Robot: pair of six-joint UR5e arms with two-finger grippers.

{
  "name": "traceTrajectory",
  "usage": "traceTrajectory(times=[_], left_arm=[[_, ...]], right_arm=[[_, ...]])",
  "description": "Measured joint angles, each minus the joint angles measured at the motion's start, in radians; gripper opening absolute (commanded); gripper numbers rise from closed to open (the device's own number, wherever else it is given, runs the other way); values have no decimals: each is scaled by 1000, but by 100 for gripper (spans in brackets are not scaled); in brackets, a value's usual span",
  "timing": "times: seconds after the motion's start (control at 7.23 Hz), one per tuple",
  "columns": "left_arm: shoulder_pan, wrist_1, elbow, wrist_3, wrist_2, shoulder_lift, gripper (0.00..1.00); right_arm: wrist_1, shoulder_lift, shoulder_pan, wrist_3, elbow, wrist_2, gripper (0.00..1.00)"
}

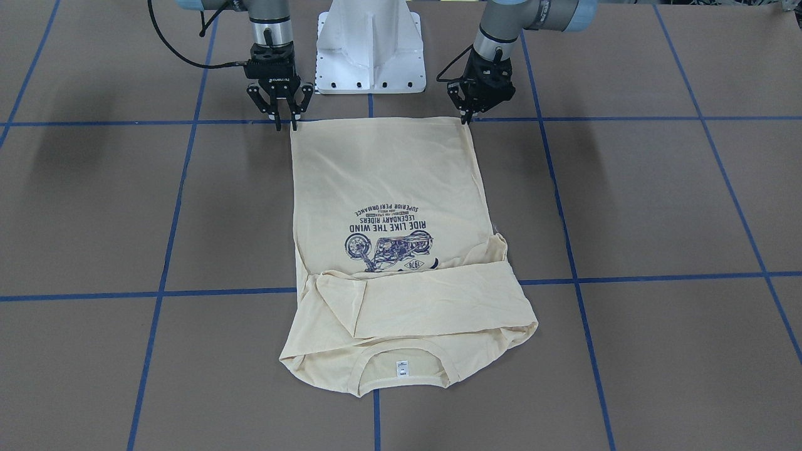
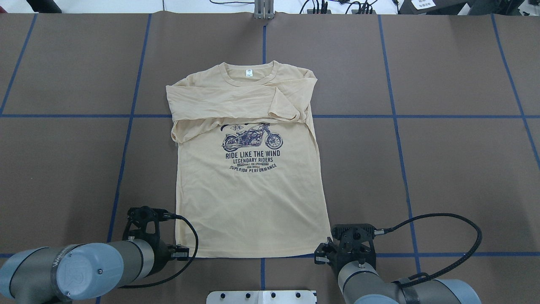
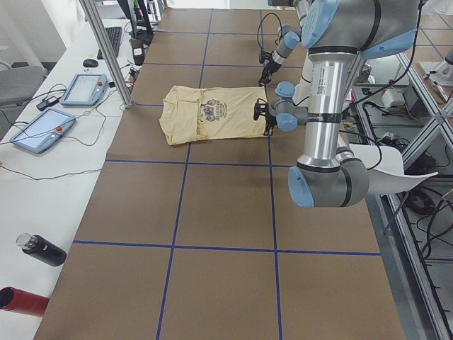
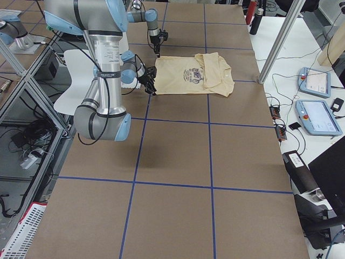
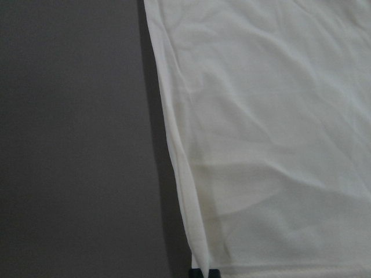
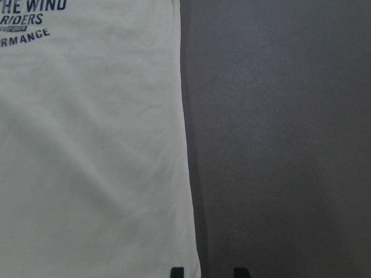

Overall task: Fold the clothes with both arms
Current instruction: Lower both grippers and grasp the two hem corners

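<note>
The cream-yellow T-shirt (image 1: 388, 163) lies flat on the brown table, print up, with both long sleeves folded across its chest (image 2: 236, 103) and its collar at the far side from the robot. My left gripper (image 1: 467, 118) stands at the hem corner on its side. Its fingertips (image 5: 206, 272) are together there, shut on the fabric's edge. My right gripper (image 1: 286, 125) is at the other hem corner, open. In the right wrist view its tips (image 6: 208, 272) straddle the shirt's side edge (image 6: 188, 174).
The white pedestal base (image 1: 369, 50) stands just behind the hem, between the arms. Blue tape lines (image 1: 626, 275) grid the table. A side bench with two tablets (image 3: 85, 88) and bottles (image 3: 42, 249) runs along the table's far side, beyond a metal post (image 3: 113, 64).
</note>
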Motion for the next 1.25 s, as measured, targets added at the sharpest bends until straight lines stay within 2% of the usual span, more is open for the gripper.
traceTrajectory(times=[0.69,0.97,1.25], left_arm=[[1,0,1,0,-1,0,0],[1,0,1,0,-1,0,0],[1,0,0,0,0,2,0]], right_arm=[[-7,4,-46,64,-5,-4,41],[-8,4,-52,65,-11,-6,33],[-7,3,-52,66,-16,-7,33]])
